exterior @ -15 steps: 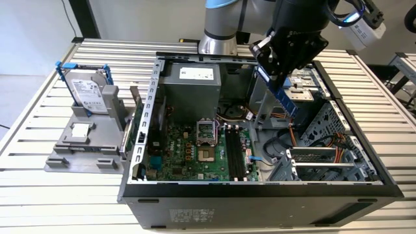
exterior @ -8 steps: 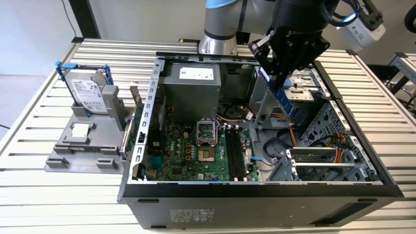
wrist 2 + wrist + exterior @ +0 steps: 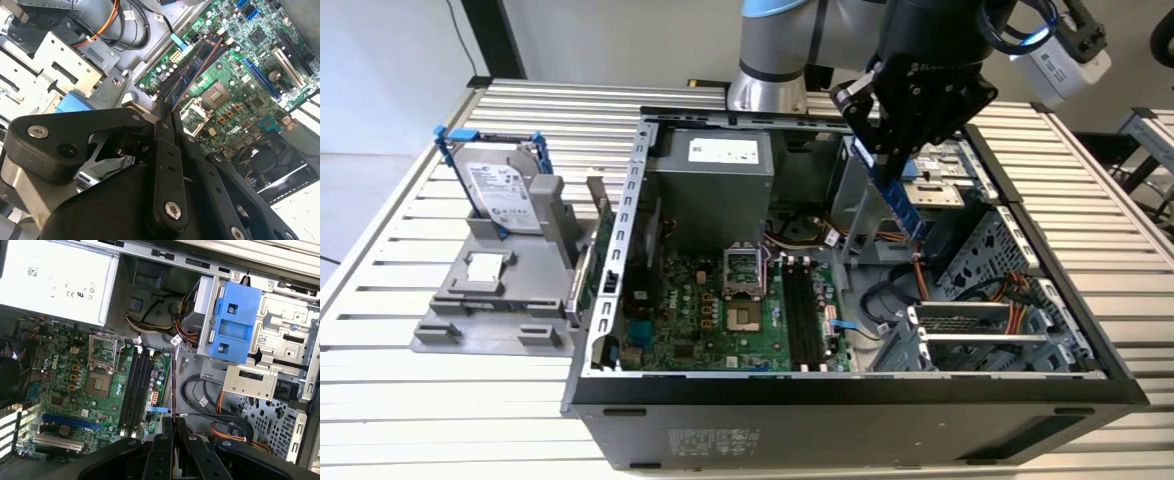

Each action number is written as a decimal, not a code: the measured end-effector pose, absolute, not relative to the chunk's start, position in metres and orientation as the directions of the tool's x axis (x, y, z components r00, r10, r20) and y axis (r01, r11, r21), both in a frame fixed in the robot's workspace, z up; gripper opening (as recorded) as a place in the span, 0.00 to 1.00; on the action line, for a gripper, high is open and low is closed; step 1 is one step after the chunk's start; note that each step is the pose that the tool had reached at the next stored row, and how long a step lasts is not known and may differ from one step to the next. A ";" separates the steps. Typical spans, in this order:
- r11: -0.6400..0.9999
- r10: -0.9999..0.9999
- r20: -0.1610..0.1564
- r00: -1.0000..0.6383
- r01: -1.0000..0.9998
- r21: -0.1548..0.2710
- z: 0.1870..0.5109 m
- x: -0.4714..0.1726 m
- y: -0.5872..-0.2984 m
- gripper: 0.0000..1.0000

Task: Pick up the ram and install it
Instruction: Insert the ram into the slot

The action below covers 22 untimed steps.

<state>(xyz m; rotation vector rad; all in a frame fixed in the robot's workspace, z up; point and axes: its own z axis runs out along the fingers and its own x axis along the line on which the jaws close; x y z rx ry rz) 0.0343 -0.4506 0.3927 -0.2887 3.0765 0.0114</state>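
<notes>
Memory in transit: the robot arm's hand (image 3: 891,152) is clamped on the ram (image 3: 905,205), a thin blue-grey stick carried over the open computer case (image 3: 854,410), which lies on the slatted counter (image 3: 414,400). The stick is in the air, clear of the motherboard (image 3: 707,320). It sits above the gap between the board and the metal drive cage (image 3: 987,270), to the exterior view's right of the black slots (image 3: 803,310).

In the first wrist view the ram (image 3: 171,385) (image 3: 195,77) reads as a thin line seen edge-on, running out from between the fingers (image 3: 161,440). It lies close to parallel with the slots (image 3: 134,390) but offset toward the drive cage. Whether it hangs level cannot be told. The slots look empty and nothing is seated; pickup appears done, insertion open.

Doing this step well likely turns on a firm grip so the stick cannot swing. It also calls for squaring the long edge over one slot and keeping the stick level, since a tilted stick could jam at one end. Loose cables (image 3: 891,300) beside the slots look like a snag risk. A hard drive (image 3: 496,188) stands on its rack well apart from the case.
</notes>
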 end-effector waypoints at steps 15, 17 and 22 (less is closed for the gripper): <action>0.987 -0.163 -0.030 -0.986 -0.163 0.007 0.384 0.033 -0.451 0.00; 0.987 -0.162 -0.030 -0.986 -0.162 0.006 0.384 0.033 -0.451 0.00; 0.988 -0.157 -0.030 -0.987 -0.157 0.007 0.384 0.033 -0.451 0.00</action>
